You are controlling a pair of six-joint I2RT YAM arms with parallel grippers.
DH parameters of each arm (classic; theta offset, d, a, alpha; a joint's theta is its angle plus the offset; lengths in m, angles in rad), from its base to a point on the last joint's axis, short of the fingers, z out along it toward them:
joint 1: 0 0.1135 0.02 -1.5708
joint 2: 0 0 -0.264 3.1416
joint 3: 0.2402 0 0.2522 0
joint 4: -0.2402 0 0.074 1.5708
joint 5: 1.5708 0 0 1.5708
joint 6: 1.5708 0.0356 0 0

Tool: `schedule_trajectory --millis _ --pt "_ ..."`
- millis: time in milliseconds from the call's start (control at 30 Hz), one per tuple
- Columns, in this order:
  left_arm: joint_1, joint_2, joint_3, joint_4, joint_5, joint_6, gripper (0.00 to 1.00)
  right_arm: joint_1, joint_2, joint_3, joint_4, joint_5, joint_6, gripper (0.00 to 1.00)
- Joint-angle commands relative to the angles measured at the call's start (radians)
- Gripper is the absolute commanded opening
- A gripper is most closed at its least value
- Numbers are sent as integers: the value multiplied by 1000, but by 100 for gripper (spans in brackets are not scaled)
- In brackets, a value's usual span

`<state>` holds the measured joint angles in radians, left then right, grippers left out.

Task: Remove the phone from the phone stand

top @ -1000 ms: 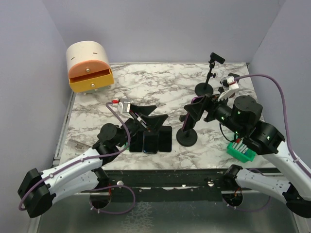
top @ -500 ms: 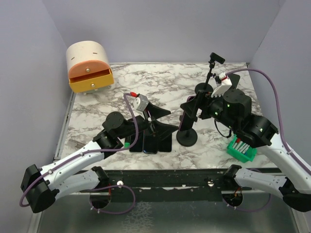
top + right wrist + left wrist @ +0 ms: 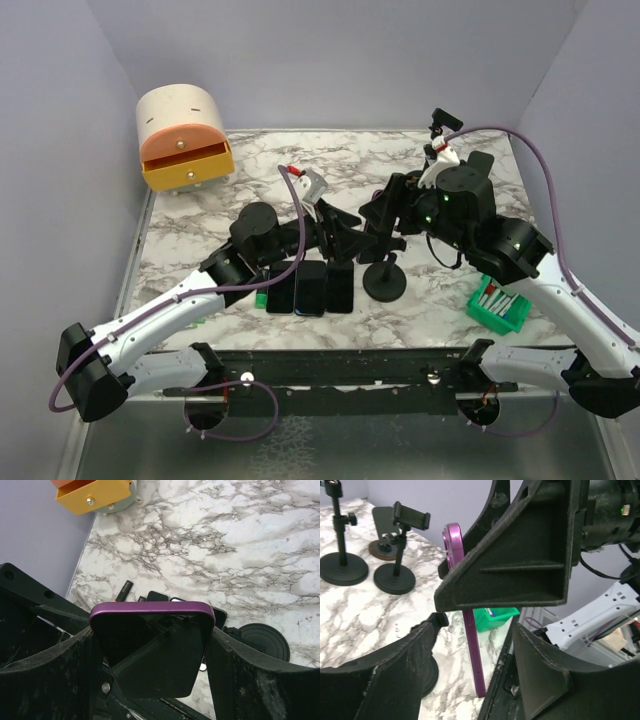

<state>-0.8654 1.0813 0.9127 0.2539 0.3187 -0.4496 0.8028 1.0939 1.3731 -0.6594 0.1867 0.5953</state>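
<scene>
Overhead — marble tabletop (image 3: 330, 165), lavender walls (image 3: 350, 60); phone (image 3: 152, 645) in right jaws.

The white-and-black left arm (image 3: 160, 318) starts at the tabletop's near edge by the left corner and slants toward the middle, with its wrist high. Its black two-finger left gripper (image 3: 348, 232) points right, and its fingers (image 3: 385, 680) stand apart with a clear gap between them. The white-and-black right arm (image 3: 575, 310) rises from the near right corner, folds at a raised elbow and turns back toward the middle. Its black right gripper (image 3: 152, 650) faces left, its fingers pressed against both long sides of a slim purple-edged phone (image 3: 471, 655).
</scene>
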Motion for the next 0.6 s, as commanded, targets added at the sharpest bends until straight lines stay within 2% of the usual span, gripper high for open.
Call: schedule_trajectory --millis 0,200,400,567 --pt "-5 21 69 -139 -73 36 60 -4 15 66 -26 38 31 0" --pt "-24 27 88 -204 -162 72 43 -4 29 82 -36 68 54 0" --pt "-60 42 99 -209 -181 83 37 -4 44 89 -29 77 74 0" --pt "-81 52 104 -203 -190 91 27 -4 56 86 -20 77 85 0"
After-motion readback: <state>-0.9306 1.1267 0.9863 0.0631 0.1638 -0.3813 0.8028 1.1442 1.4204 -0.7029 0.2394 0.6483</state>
